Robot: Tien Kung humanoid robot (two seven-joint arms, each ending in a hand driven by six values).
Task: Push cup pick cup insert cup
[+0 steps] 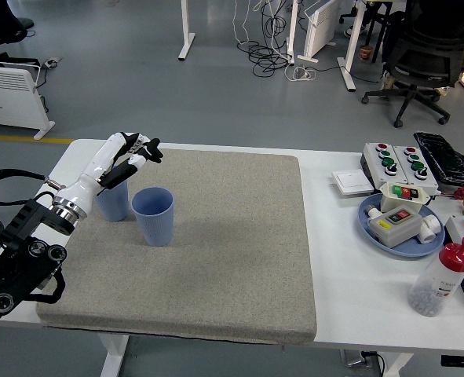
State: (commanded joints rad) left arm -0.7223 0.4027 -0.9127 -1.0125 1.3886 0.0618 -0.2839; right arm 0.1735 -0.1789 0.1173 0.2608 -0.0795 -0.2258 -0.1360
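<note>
Two blue cups stand upright on the grey mat (pixel 216 259) at its left side. One cup (pixel 153 217) is nearer the middle. The other cup (pixel 112 203) stands just left of it, partly hidden by my left forearm. My left hand (pixel 134 150) is raised above and slightly behind the left cup, fingers spread and holding nothing. My right arm is not in view.
At the right stand a blue dish (pixel 404 238) with bottles, a grey box with red and green buttons (pixel 392 159), a white switch plate (pixel 352 182), a black tray (pixel 443 157) and a red-capped bottle (pixel 440 279).
</note>
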